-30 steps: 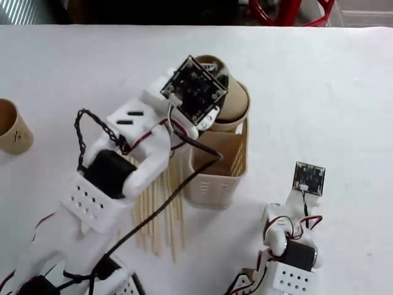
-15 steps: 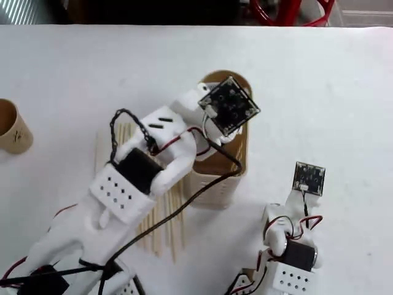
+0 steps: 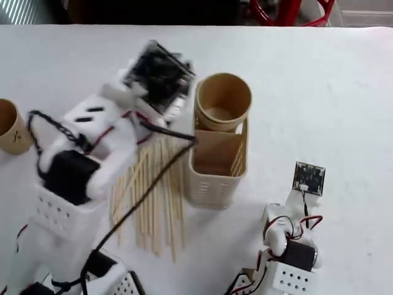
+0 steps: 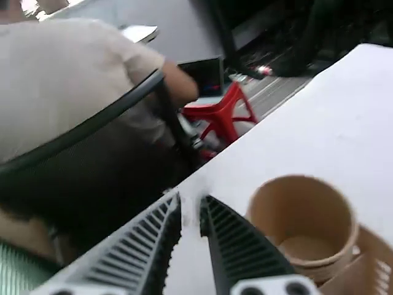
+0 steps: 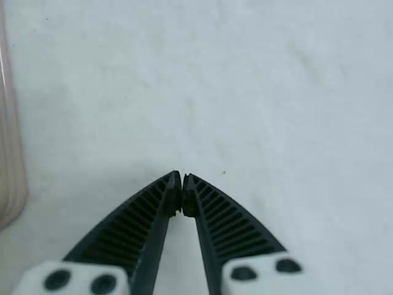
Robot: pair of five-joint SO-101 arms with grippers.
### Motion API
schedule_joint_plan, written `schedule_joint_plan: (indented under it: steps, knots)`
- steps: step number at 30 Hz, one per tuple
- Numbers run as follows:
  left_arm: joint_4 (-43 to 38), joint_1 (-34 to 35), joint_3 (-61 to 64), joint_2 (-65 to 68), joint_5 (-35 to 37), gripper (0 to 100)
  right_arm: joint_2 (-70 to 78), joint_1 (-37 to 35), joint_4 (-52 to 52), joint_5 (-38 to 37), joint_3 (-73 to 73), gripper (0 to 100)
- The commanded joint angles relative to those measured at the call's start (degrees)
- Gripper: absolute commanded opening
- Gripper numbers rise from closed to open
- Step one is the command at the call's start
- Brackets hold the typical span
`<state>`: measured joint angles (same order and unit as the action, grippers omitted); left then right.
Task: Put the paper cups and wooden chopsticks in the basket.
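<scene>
A brown paper cup (image 3: 223,101) stands upright in the far end of the cream slatted basket (image 3: 212,184). A second paper cup (image 3: 11,126) sits at the table's left edge. Several wooden chopsticks (image 3: 153,196) lie in a loose bundle on the table beside the basket. My left arm (image 3: 98,135) is over the chopsticks' far ends, left of the basket. In the left wrist view, my left gripper (image 4: 190,200) is raised, its fingers slightly apart and empty, with the cup (image 4: 301,221) in the basket (image 4: 368,270) off to one side. My right gripper (image 5: 182,178) is shut and empty over bare table.
My right arm (image 3: 295,239) rests folded at the near right, close to the basket's near corner, whose wall (image 5: 9,153) shows in the right wrist view. The white table (image 3: 319,92) stretches open to the right and behind. A red stool (image 4: 224,117) stands beyond the far edge.
My left arm has swung left and back from over the basket, leaving the cup standing in it. The right arm has not moved.
</scene>
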<state>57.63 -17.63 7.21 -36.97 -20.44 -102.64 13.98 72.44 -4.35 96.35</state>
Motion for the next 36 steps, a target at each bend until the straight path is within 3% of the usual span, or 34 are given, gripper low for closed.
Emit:
schedule_joint_plan:
  steps: [1,7,16,19,24,27,36]
  knots:
    - [0.4,14.7,5.4,-1.8,-0.2,7,-0.4,0.4,0.3,0.0,0.5,1.9]
    - [-2.7,40.4,10.3,-1.6,9.2,8,-0.4,0.4,0.3,0.0,0.5,1.9]
    - [3.9,55.6,7.3,6.5,-2.3,8,-0.4,0.4,0.3,0.0,0.5,1.9]
    - [9.4,58.7,-1.1,17.4,-3.6,8,-0.4,0.4,0.3,0.0,0.5,1.9]
    - [28.7,58.9,-21.2,35.7,-5.2,14,-0.4,0.4,0.3,0.0,0.5,1.9]
    - [36.0,59.1,-31.6,43.6,-5.7,17,-0.4,0.4,0.3,0.0,0.5,1.9]
    - [38.9,60.4,-44.8,55.7,-5.7,15,-0.4,0.3,0.3,0.0,0.5,1.9]
